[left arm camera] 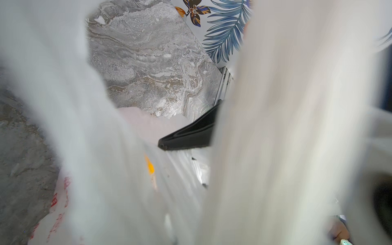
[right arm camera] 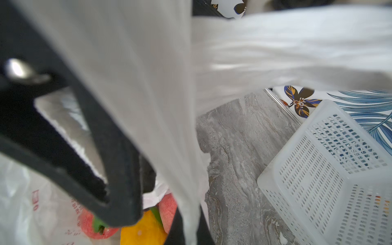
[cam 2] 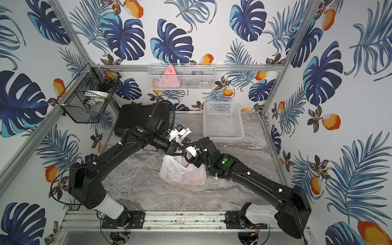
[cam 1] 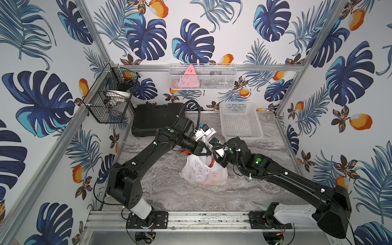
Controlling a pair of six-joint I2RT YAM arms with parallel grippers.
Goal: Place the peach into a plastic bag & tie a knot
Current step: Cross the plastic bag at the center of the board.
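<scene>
The grey marble tabletop spreads under both arms, with a white perforated basket well beyond the right claw. Directly beneath the two claws, which nearly meet tip to tip, the plastic bag sits slumped with its mouth up. The left claw hovers just above that mouth. Only one of its fingers shows in the wrist view, with bag film draped round it, so though it stands slightly open, I cannot tell whether it holds anything. The right claw is closed tight, apparently pinching a handle strip. That strip runs up and down past the claw, and the second handle crosses it sideways. No finished knot can be made out. The peach lies inside the bag just below the claws, beside a yellow-orange piece. The right claw looks nearer the crossing, so tightening likely depends on it.
</scene>
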